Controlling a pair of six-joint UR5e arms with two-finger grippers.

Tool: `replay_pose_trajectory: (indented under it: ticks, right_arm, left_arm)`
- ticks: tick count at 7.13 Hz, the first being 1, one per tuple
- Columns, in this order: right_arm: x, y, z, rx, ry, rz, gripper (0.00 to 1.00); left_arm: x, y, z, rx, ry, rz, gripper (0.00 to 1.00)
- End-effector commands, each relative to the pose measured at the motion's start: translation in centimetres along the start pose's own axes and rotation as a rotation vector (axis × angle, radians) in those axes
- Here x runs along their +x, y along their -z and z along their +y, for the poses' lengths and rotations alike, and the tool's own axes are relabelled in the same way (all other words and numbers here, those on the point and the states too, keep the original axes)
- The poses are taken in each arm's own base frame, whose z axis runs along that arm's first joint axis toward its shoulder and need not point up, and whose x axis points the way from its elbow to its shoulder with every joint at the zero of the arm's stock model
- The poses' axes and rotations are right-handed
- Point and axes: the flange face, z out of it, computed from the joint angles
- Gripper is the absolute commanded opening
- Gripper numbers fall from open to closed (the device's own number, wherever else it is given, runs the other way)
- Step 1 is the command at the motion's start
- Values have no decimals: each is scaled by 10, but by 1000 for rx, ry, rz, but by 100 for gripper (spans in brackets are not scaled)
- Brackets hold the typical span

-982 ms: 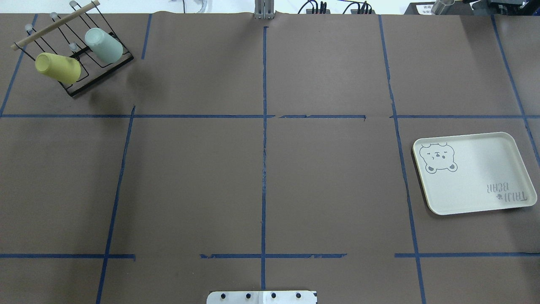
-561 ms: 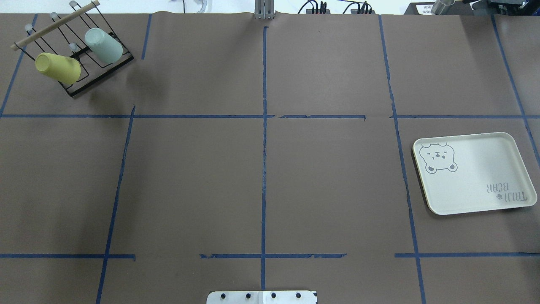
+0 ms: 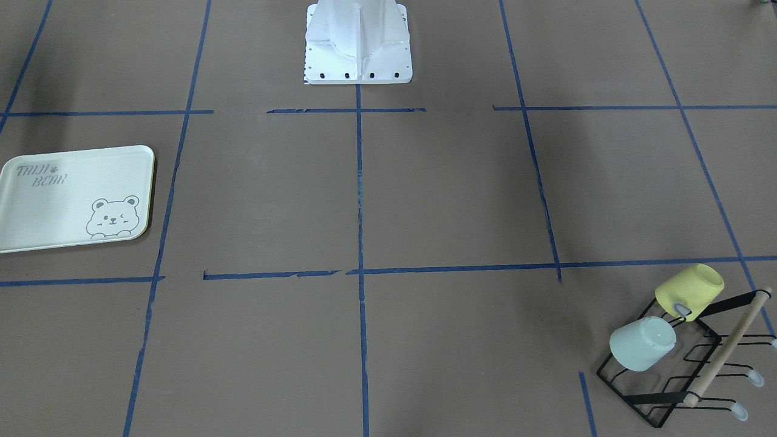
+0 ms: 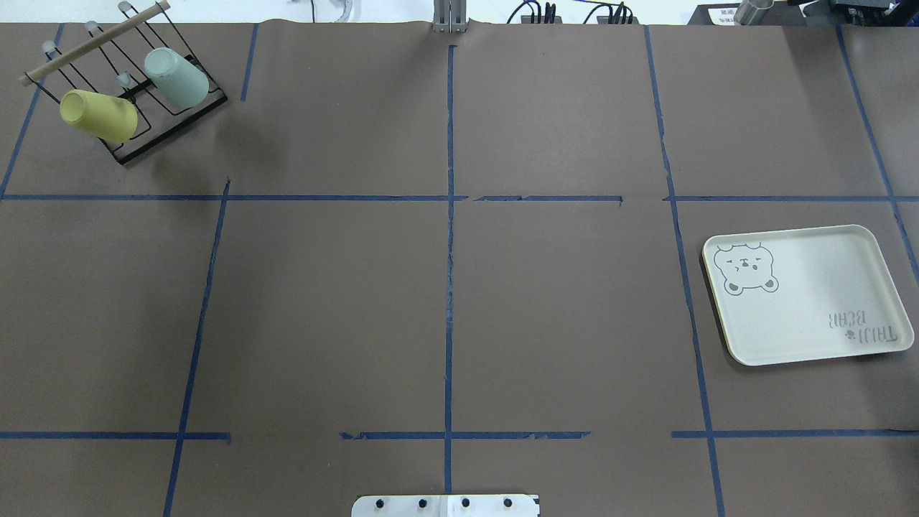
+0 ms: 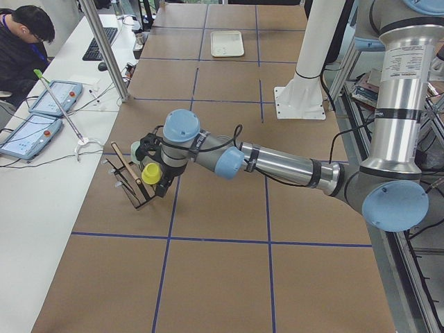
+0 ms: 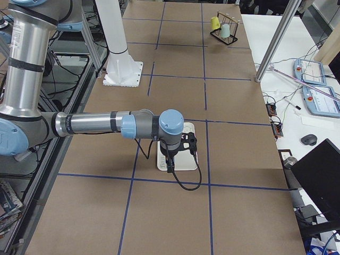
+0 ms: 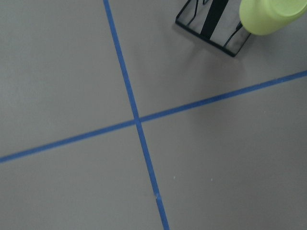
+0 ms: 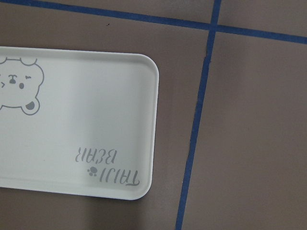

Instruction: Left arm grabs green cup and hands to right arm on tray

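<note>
Brown paper covers the table (image 4: 323, 287), crossed by blue tape lines (image 4: 449, 287), and we take the black wire rack (image 4: 136, 147) as our landmark. It stands at the end of the table on the robot's left, with a wooden bar (image 4: 93, 43) across its top. The green cup (image 4: 177, 77) sits tilted on one prong of the rack with its pale bottom turned up and outward, and nothing grips it. The yellow cup (image 4: 99, 115) hangs on another prong of the same rack, beside the green one and apart from it. The tray (image 4: 811, 316) lies flat at the other end of the table, well apart from the rack, with its bear drawing on the side facing the rack. From the left end of the table we see the left arm (image 5: 277, 163) stretched out high toward the rack, and the left gripper (image 5: 161, 186) hangs close by the rack on the yellow cup's side. Its wrist camera catches one corner of the rack and the yellow cup's edge. Its fingers are spread wide. The right arm (image 6: 95, 123) reaches far from the rack, and the right gripper (image 6: 170, 162) hangs over the tray. Its fingers are spread wide too.
</note>
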Motion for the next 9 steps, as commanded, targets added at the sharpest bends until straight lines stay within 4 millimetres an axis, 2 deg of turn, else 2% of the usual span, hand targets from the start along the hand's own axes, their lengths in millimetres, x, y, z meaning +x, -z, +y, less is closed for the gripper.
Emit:
replay_pose_trajectory:
  ticks: [1, 2, 3, 4, 5, 6, 7, 9]
  right_arm:
    - [-1, 0, -1, 1, 1, -1, 100]
    - [0, 1, -1, 2, 0, -1, 100]
    - [0, 1, -1, 2, 0, -1, 100]
    - [-1, 0, -1, 1, 1, -1, 100]
    - [0, 1, -1, 2, 0, -1, 100]
    - [-1, 0, -1, 0, 0, -1, 100]
    - [-1, 0, -1, 1, 1, -2, 100]
    - [-1, 1, -1, 2, 3, -2, 100]
  left_arm:
    - [69, -43, -93, -22, -75, 60, 100]
    - [92, -58, -145, -28, -27, 72, 100]
    - [125, -92, -171, -70, 37, 92, 100]
    - [148, -127, -172, -112, 27, 85, 100]
    - [160, -150, -185, -111, 14, 19, 100]
    - [170, -167, -189, -111, 0, -32, 100]
    - [174, -178, -202, -123, 13, -46, 100]
    - [176, -214, -201, -118, -13, -89, 100]
